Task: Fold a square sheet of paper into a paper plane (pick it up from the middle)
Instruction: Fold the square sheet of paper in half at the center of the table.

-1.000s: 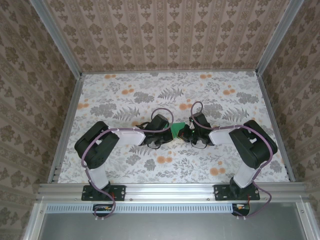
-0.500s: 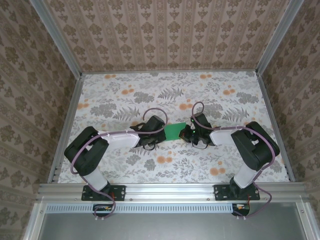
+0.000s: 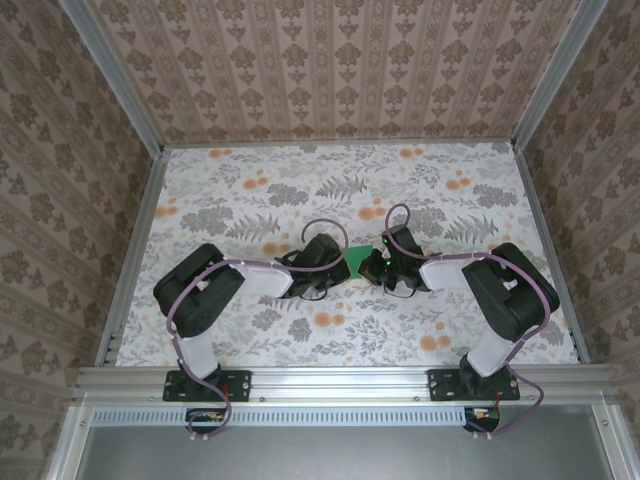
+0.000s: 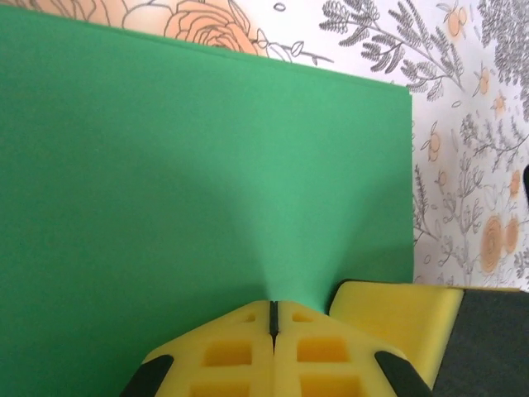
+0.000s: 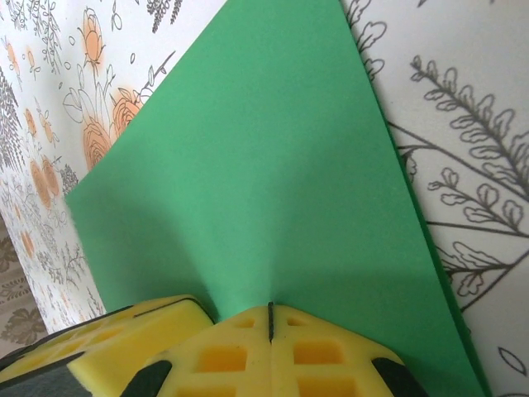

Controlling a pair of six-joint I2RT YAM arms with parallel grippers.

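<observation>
Claws first: left gripper (image 4: pixel 271 318) and right gripper (image 5: pixel 270 318) are both pinched shut on the thin bright green square sheet of paper (image 3: pixel 356 262), in the middle of the floral table (image 3: pixel 300 190). Left arm had swung out left and is now back beside the right, so I'd guess a fold's closing.

Matt, apparently smooth green paper (image 4: pixel 207 165)
</observation>
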